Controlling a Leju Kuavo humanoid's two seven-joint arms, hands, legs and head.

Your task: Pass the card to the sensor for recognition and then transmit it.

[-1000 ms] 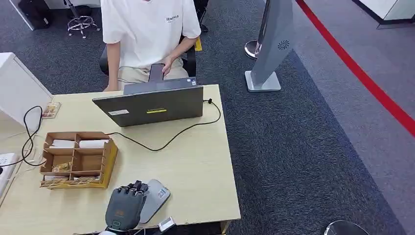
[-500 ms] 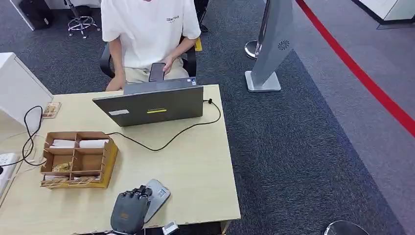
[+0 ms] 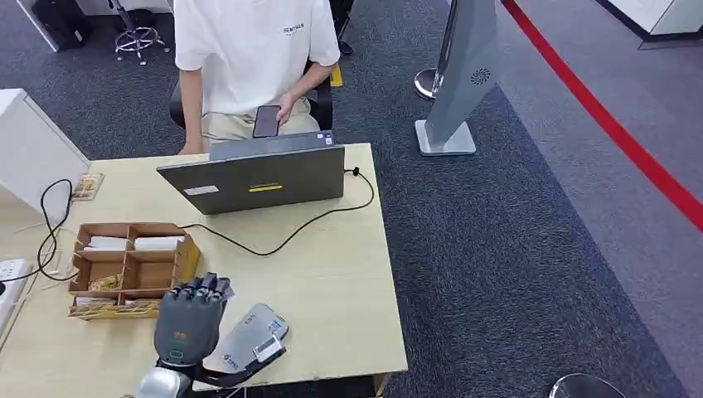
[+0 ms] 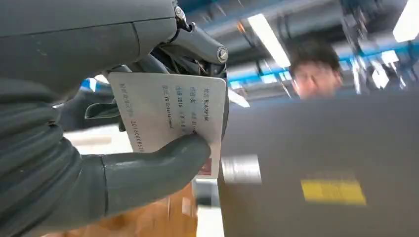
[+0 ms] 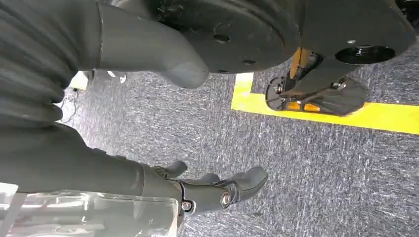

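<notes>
My left hand (image 3: 189, 323) hovers over the near edge of the table, just left of the grey flat sensor (image 3: 249, 332); its fingers point toward the laptop. In the left wrist view my left hand (image 4: 99, 148) pinches a white printed card (image 4: 168, 111) between the thumb and the dark fingers, with the laptop's grey lid (image 4: 321, 163) behind it. My right hand (image 5: 217, 190) hangs beside my body above the carpet, fingers apart, holding nothing.
A wooden divided box (image 3: 133, 269) stands left of the hand. A closed-angle laptop (image 3: 257, 178) with a black cable (image 3: 290, 236) sits at the table's far side. Behind it a person (image 3: 249, 58) sits holding a phone. A grey stand (image 3: 460, 75) rises on the carpet to the right.
My left hand has shifted left and away from me, off the sensor toward the wooden box, so the sensor's top now lies uncovered. The person's phone moved slightly.
</notes>
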